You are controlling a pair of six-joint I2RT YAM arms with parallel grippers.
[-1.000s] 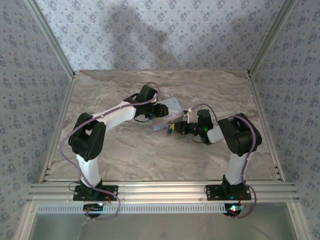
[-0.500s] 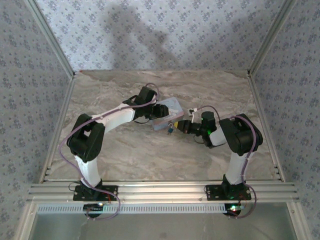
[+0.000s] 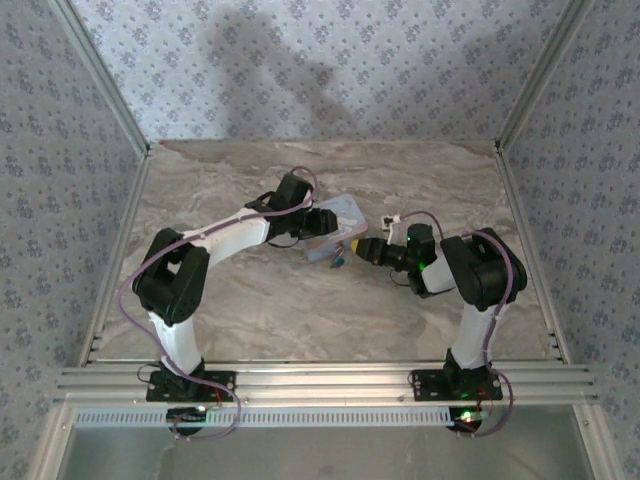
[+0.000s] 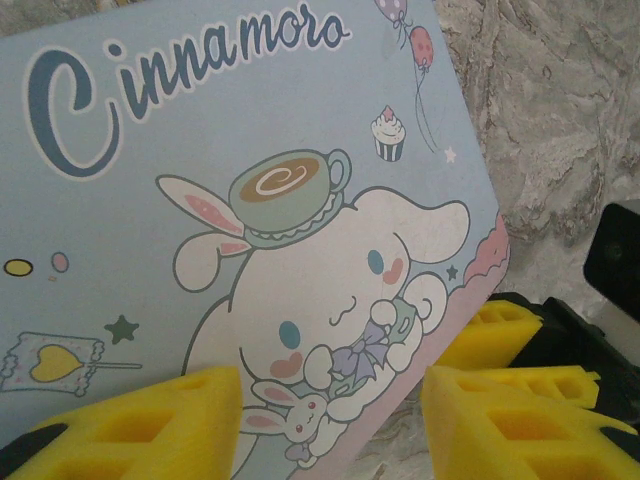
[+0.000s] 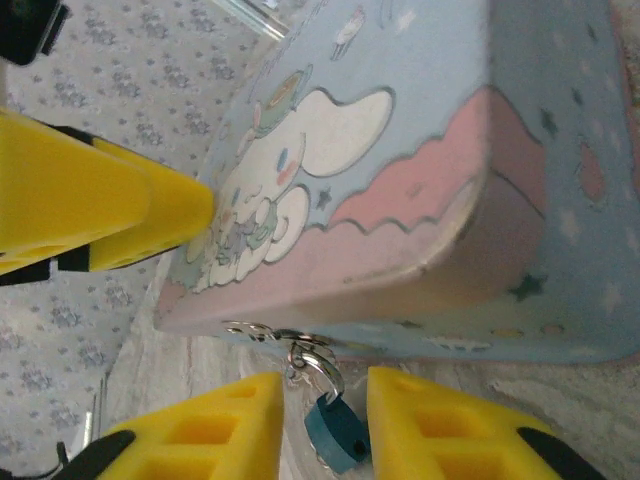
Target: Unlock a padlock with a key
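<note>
Marble tabletop: the left gripper, jaws apart, rests against the tin; the right gripper, jaws apart, flanks the padlock, seemingly locked; unlocking not yet done.

A light-blue tin sits around the middle of a marble-look bench, turned at an angle to the bench edges. The lid reads "Cinnamoro" in dark blue script over a white long-eared cartoon pup with a teacup on its head, plus a cupcake and balloons near the top. A pink scalloped band runs along the lid's edge. Floral wallpaper walls box it in, and aluminium rails cross the near edge.
</note>
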